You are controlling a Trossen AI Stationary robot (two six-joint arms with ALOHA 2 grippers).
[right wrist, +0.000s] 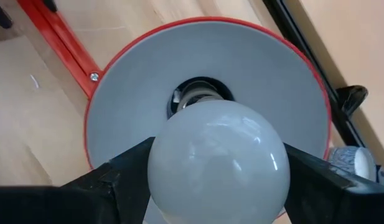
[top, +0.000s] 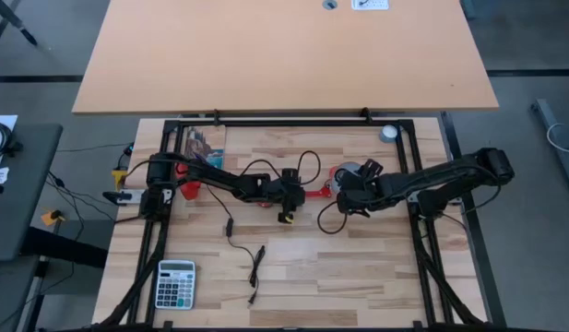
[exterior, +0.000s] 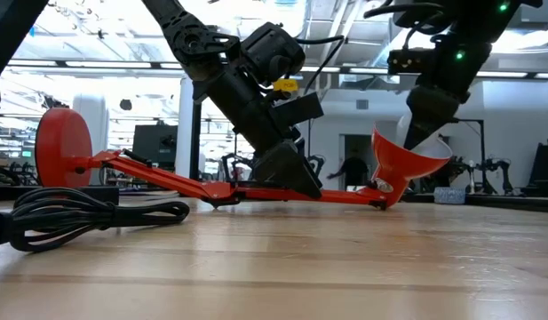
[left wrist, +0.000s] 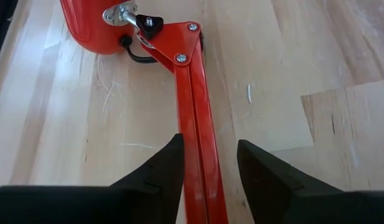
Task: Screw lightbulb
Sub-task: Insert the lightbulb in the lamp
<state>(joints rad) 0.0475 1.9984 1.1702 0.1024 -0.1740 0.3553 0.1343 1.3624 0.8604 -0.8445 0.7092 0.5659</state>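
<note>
The lightbulb (right wrist: 218, 160) is showing as a smooth, glossy white globe with soft highlights on its rounded end, narrowing toward a greyish metal screw base (right wrist: 198, 94) that is sitting at the dark socket opening in the middle of the lamp shade (right wrist: 148, 68). The shade is red outside and pale grey-white inside, and the bulb is pointing straight into it. The right pincer (right wrist: 218, 186) is clenching the bulb, one dark finger pressing on each side of the globe.

In the low view the shade (exterior: 407, 164) is tilting upward with its open mouth facing the right arm, which is reaching down into it; the bulb (exterior: 414, 124) is showing only as a white patch above the rim.

The left pincer (left wrist: 207, 168) is straddling the lamp's red arm (left wrist: 195, 99), its two dark fingers sitting on either side of the twin red bars just below the triangular joint plate; whether they are touching the bars cannot be told.

From above, the lamp is lying across the middle of the bench (top: 358, 277), its round red base (exterior: 64, 142) toward the left edge and its shade (top: 350, 171) near the centre. A black cable (exterior: 87, 218) is lying coiled on the wood, a calculator (top: 174, 283) is sitting near the front left corner, and a small round grey object (top: 388, 133) is resting by the far right corner.
</note>
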